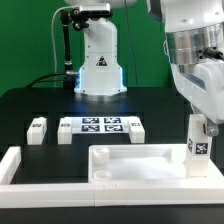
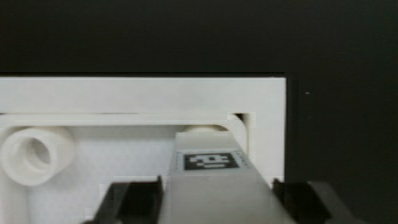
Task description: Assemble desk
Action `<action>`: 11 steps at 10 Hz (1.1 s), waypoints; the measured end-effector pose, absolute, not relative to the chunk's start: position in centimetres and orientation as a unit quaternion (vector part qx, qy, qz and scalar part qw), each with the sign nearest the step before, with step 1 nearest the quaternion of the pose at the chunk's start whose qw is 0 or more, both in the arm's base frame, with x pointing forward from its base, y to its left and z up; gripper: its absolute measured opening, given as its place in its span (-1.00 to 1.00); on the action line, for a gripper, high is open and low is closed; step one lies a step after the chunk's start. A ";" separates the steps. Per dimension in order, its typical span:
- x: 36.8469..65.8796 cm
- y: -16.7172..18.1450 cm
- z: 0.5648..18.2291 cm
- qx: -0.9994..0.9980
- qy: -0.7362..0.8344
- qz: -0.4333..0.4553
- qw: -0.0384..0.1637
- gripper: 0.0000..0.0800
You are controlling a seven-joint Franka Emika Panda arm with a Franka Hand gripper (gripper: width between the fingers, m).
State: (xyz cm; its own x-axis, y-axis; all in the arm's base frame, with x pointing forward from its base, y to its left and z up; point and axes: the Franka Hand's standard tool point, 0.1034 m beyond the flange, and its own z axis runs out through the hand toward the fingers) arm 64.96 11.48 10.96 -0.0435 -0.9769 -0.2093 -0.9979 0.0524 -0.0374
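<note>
The pincer [image 1: 200, 128] pinches a leg block [image 1: 199, 142], upright; it stands at the rimmed tabletop panel's [image 1: 140, 166] corner.

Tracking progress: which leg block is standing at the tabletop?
The leg block in the gripper, upright over the tabletop corner; the other three sit apart near the marker board.

One tabletop panel [image 1: 140, 163]. Four leg blocks. The outer leg block [image 1: 37, 129] and the inner leg block [image 1: 66, 131] lie on the exterior view's left of the marker board [image 1: 100, 125]. A third leg block [image 1: 137, 128] lies just beside the board's right edge. The upright leg block [image 1: 200, 140] stands well to its right, nearer the camera. One marker board, bearing four square tags. One border wall [image 1: 60, 188].
</note>
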 end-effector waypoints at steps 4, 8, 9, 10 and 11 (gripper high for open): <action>64.0 11.2 10.7 -0.798 0.595 0.049 0.083 0.33; 64.0 11.3 10.9 -0.899 0.430 0.028 0.078 0.62; 64.0 11.3 10.9 -0.914 0.398 0.026 0.079 0.62; 64.0 11.1 10.9 -0.934 0.348 0.020 0.076 0.62; 64.1 10.6 10.8 -0.964 0.258 0.009 0.066 0.62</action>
State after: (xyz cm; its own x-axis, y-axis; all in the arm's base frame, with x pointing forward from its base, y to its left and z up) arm 64.07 10.57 10.81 0.8664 -0.4967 -0.0520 -0.4992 -0.8578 -0.1222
